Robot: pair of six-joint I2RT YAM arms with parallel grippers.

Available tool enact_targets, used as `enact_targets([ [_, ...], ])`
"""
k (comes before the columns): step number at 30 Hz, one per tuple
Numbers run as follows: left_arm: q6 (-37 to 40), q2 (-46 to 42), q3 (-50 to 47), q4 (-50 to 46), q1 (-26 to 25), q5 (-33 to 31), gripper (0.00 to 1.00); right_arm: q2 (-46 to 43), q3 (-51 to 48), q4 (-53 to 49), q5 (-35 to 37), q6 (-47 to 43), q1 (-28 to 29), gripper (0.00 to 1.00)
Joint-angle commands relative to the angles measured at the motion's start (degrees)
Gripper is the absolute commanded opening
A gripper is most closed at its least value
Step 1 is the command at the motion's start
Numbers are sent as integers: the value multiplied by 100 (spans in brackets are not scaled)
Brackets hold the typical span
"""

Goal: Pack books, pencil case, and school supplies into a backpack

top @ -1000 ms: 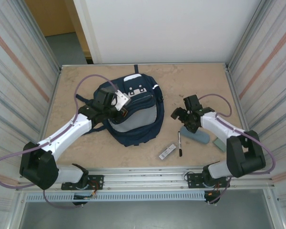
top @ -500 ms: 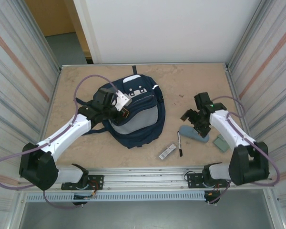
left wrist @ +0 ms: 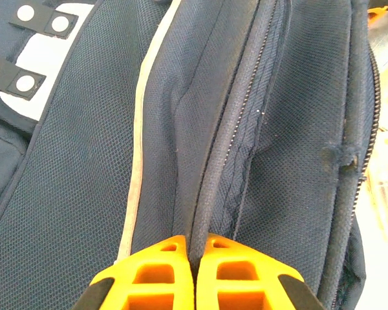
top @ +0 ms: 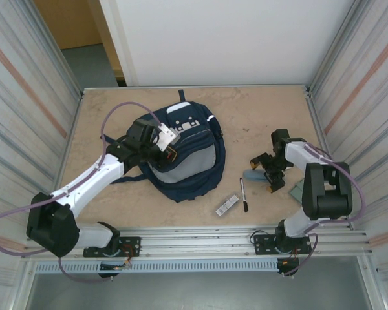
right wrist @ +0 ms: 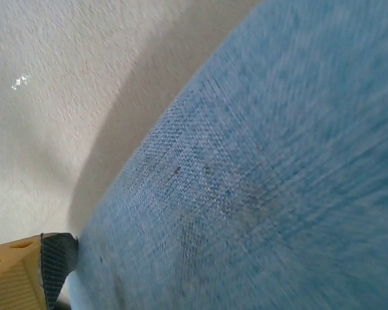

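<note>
As I read the overhead view, the left gripper sits on the backpack at table centre, jaws fully closed and pinching a ridge of navy fabric beside the zip. The right gripper is down over the pencil case, right of the bag. Its jaws are spread wide, with one pad beside the cloth — no clamp seen. The pen and the white-and-black bar lie between bag and pouch, untouched.

Left gripper on navy-blue fabric backpack; right gripper spread over soft grey-blue pouch, near tabletop's right edge.
</note>
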Motion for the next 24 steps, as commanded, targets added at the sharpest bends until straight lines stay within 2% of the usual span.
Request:
enact_targets([
  [1, -81, -103, 179, 53, -100, 333, 0, 261, -41, 27, -203, 44, -27, 90],
  [7, -86, -166, 200, 23, -100, 294, 0, -132, -213, 113, 69, -312, 17, 76],
  [8, -91, -159, 215, 28, -100, 282, 0, -212, -230, 111, 46, -385, 30, 71],
  [9, -100, -164, 235, 11, -100, 268, 0, -307, -257, 113, 27, -454, 59, 61],
  [10, -96, -166, 257, -6, -100, 259, 0, -413, -274, 121, 34, -505, 96, 57],
  [13, -113, -198, 292, -20, -87, 281, 0, -759, -201, -73, 148, -663, 290, 57],
  [16, -383, -234, 327, 25, 41, 377, 0, -1193, -48, -443, 139, -561, 759, 57],
  [20, -853, -270, 405, 183, 287, 1045, 0, -1824, 93, -225, -24, 105, 1804, 57],
  [24, -999, -265, 601, 317, 295, 1348, 0, -1757, 481, 443, -251, 1030, 2652, 56],
])
